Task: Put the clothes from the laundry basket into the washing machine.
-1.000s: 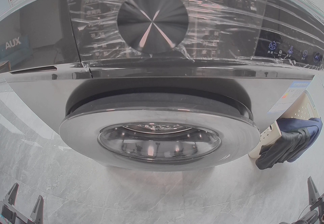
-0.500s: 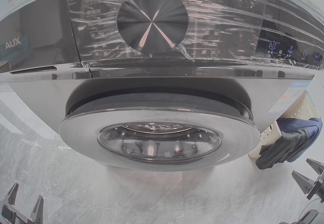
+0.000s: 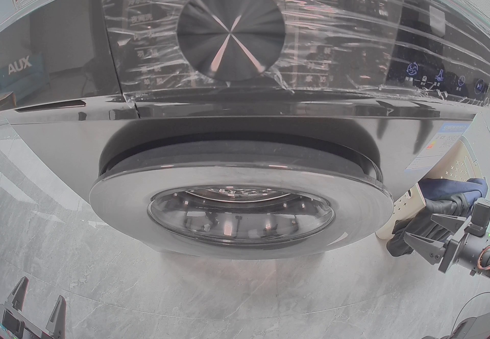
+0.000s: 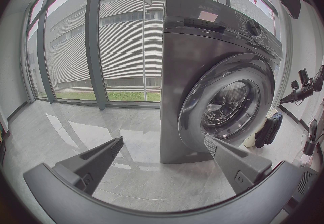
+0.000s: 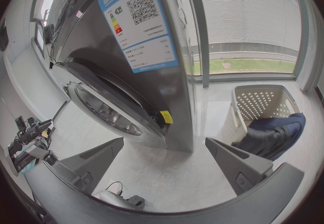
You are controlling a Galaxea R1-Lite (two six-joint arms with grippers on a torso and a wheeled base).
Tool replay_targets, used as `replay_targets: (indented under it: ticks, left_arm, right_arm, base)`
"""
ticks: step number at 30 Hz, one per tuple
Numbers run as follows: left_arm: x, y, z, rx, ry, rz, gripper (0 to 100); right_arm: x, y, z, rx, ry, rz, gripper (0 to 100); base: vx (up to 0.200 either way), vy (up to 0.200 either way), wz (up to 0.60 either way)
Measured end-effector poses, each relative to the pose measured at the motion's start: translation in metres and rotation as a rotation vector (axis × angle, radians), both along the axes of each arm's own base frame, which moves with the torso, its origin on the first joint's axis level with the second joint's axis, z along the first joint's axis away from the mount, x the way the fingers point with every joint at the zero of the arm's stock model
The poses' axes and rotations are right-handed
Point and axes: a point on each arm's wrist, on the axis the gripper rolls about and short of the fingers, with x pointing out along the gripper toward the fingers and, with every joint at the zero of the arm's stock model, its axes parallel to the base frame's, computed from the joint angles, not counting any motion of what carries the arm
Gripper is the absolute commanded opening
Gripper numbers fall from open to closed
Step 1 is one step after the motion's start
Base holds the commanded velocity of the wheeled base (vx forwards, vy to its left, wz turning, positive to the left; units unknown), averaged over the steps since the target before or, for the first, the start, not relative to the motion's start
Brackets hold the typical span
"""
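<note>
Head view: the right hand (image 3: 419, 228) has come up from the lower corner and hangs, fingers wide, just before the clothes (image 3: 451, 188) draped over the laundry basket (image 3: 462, 161) — beside the washing machine (image 3: 240, 120), its door (image 3: 240, 212) shut.

Left wrist view: the left hand (image 4: 163, 143) gapes wide, well apart from the clothes.

Right wrist view: the clothes lie in the basket, near one finger.

Head view: taken from above and very near, faced forward and down onto the washing machine (image 3: 245, 125) front, with the round door (image 3: 240, 212) centred.

Left wrist view: set low and farther off on the robot's left, faced obliquely at the front corner.

Right wrist view: held near the right front corner, faced along the side toward the laundry basket (image 3: 458, 164).

Door and basket are shared by all three.
</note>
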Motion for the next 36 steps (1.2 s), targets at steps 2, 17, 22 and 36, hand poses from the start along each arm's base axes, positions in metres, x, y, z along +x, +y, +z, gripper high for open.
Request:
replay_targets:
  ticks: [2,17,22,36]
  left_arm:
    - [0.0,0.0,0.0,0.0,0.0,0.001,100]
    - [0.0,0.0,0.0,0.0,0.0,0.0,100]
    - [0.0,0.0,0.0,-0.001,0.0,0.0,100]
    - [0.0,0.0,0.0,0.0,0.0,-0.001,100]
  right_arm:
    - [0.007,0.007,0.003,0.001,-0.002,0.025,100]
    - [0.038,0.047,0.006,0.021,0.01,0.169,100]
    - [0.044,0.059,0.0,0.022,0.026,0.231,100]
    - [0.024,0.05,-0.022,-0.006,0.095,0.279,100]
  base:
    - [0.0,0.0,0.0]
    - [0.0,0.0,0.0]
    - [0.0,0.0,0.0]
    - [-0.057,0.0,0.0]
